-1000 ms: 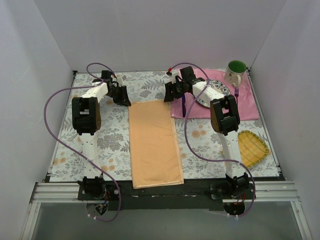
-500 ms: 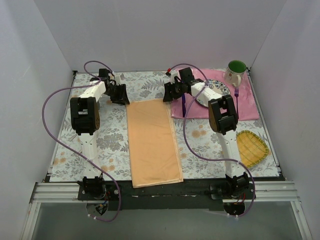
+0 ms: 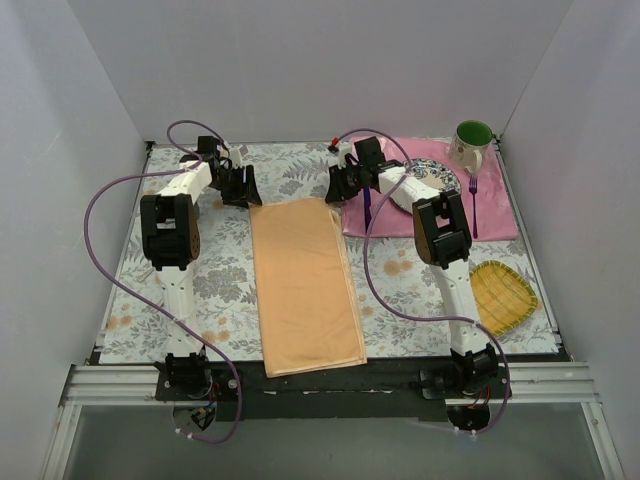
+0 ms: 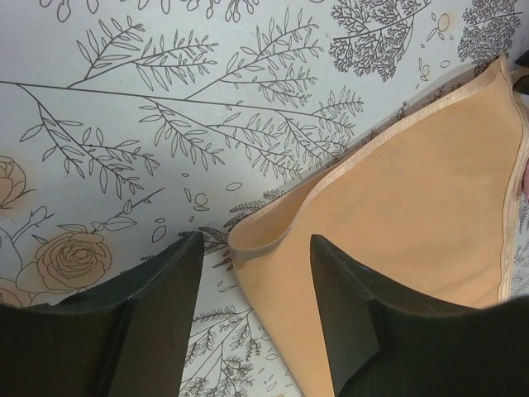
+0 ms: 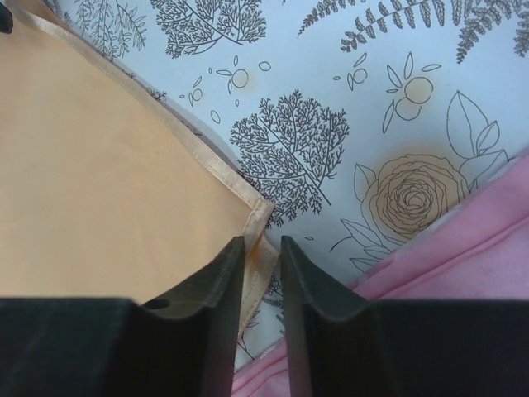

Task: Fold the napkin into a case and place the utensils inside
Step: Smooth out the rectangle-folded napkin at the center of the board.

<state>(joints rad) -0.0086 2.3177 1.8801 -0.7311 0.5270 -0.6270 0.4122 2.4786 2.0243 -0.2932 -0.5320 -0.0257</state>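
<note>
Napkin (image 3: 305,285) sits folded into a long peach-orange strip down the middle of the table (image 3: 215,285), one short end near the front edge, the other reaching toward the far edge. Both arms are up at that far end now, one on each corner!

Left gripper (image 4: 254,241) is low over the far left corner, jaws clearly parted, one dark finger on the bare floral surface and the other over the cloth. The folded corner, its layers gaping a little, lies in the gap between them, and nothing is clamped.

Over at the far right corner, the right gripper (image 5: 260,241) has its fingers drawn in to a narrow slit. The hemmed tip of the napkin shows right in that slit, but whether the cloth is truly pinched I cannot tell.

Utensils wait at the far right of the table on the pink placemat (image 3: 495,218): the fork (image 3: 473,205) lies right of the plate (image 3: 437,180), well apart from the napkin, and the knife (image 3: 367,212) shows as a dark sliver at the placemat's left edge, partly hidden by the right arm. Green-lined mug (image 3: 471,145) stands in the far right corner.
</note>
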